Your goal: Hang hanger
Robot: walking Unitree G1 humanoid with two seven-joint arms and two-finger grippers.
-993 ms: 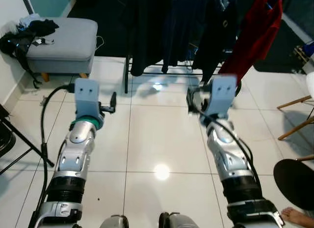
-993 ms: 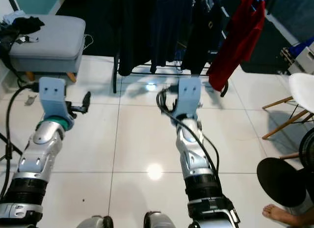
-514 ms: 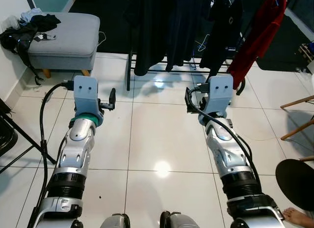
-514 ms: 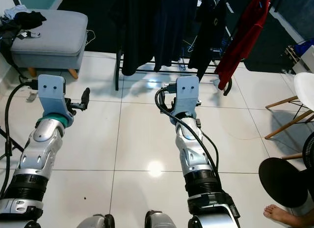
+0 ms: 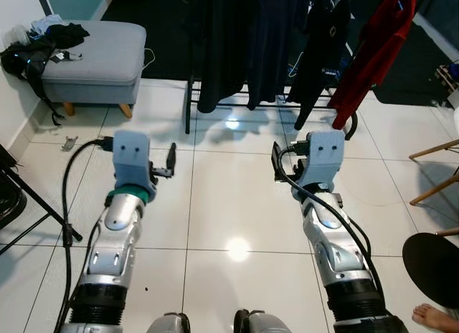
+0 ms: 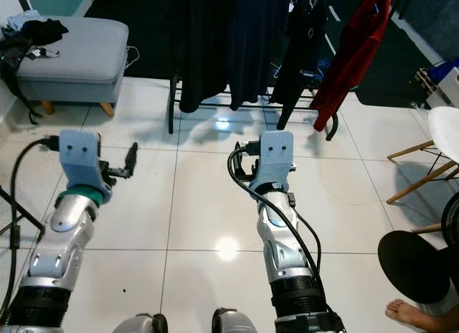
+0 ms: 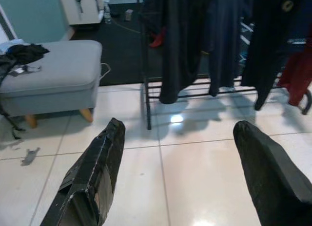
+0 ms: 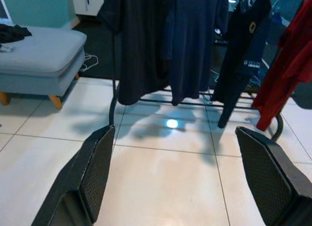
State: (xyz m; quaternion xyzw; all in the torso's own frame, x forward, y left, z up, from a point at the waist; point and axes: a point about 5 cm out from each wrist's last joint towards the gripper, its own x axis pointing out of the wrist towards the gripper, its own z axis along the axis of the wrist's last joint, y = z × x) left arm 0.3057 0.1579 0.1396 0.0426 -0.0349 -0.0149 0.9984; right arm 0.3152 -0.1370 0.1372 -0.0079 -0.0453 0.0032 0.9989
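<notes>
Home room, clothes rack (image 8: 114, 89) of hung garments, grey ottoman (image 5: 97, 60), white tiles

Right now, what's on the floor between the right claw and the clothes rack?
Nothing but bare white tile with a light glare, as the right wrist view shows, between the open right claw and the clothes rack.

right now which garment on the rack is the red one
The red garment at the rack's right end, hanging past the dark tops; it is the one bright piece, the others black or navy.
</notes>
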